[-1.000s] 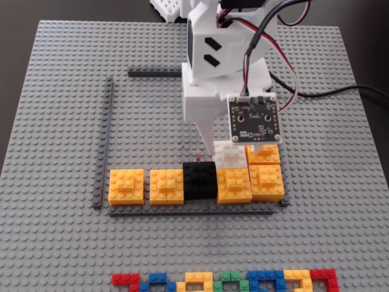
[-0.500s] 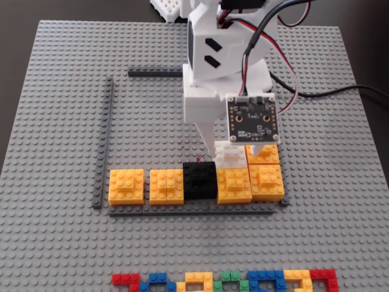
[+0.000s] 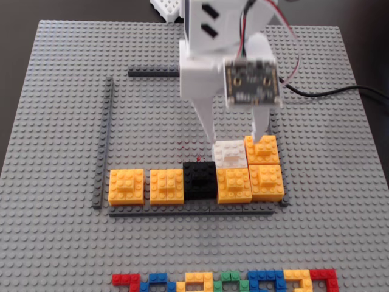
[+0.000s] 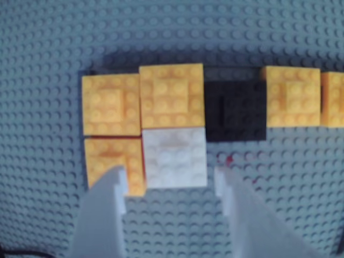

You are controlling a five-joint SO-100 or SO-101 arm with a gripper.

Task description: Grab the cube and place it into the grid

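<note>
Wrist view shows the white two-finger gripper [image 4: 171,185] spread wide, holding nothing; small white studded-brick cube [image 4: 174,157] sits inside the grey framed grid [image 3: 103,146]; placing looks done; lift clear next.

Studded plastic throughout: matt grey baseplate [image 3: 61,91], glossy yellow blocks [image 3: 126,185], a black block [image 3: 200,180], the white cube [image 3: 229,153]; smooth white fingers [image 4: 102,215].

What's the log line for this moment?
gripper: open, straddling cube | cube: in grid, second row, beside yellow blocks | black block: bottom row
</note>
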